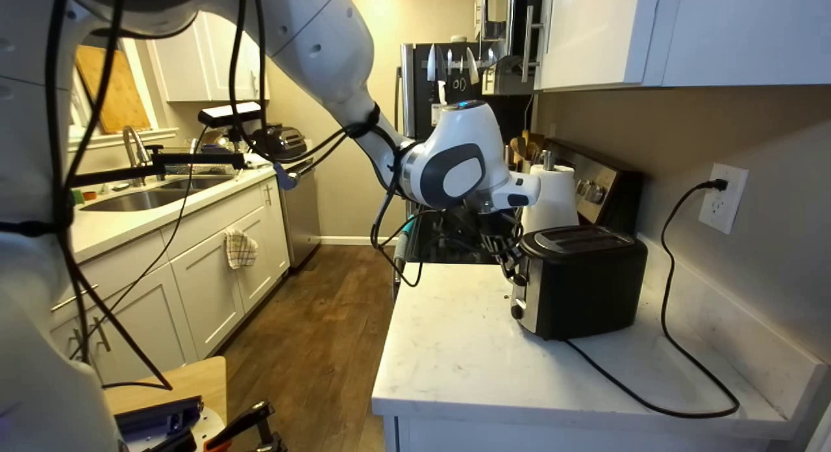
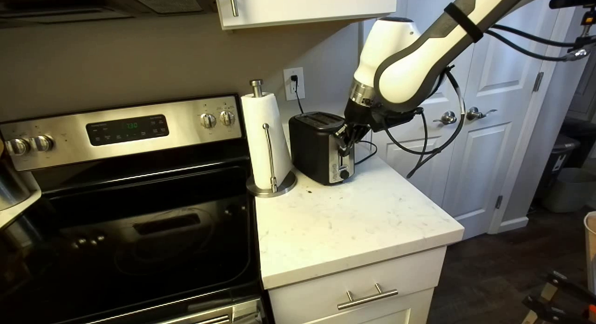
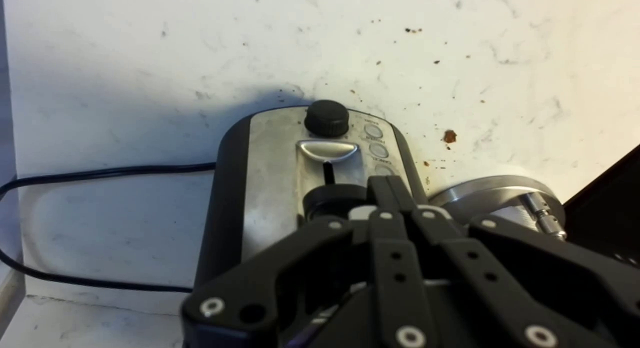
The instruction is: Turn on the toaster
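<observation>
The boxy black toaster (image 1: 587, 286) stands on the white counter in both exterior views (image 2: 313, 149). In the wrist view its silver end panel (image 3: 270, 198) shows a black dial (image 3: 326, 118), several round buttons (image 3: 378, 150) and a black lever knob (image 3: 330, 194) on a vertical slot. My gripper (image 3: 392, 193) is shut, its two fingertips together with nothing between them. The fingertips are beside the lever knob, over the button side of the panel. They are close to the panel in both exterior views (image 1: 515, 270) (image 2: 343, 147); whether they touch the knob I cannot tell.
A paper towel roll (image 2: 265, 142) on a metal stand (image 3: 495, 188) is close beside the toaster. The black stove (image 2: 139, 240) adjoins the counter (image 2: 354, 221). A black power cord (image 1: 669, 296) runs to the wall outlet (image 1: 722, 199). A white cabinet (image 1: 597, 36) hangs above.
</observation>
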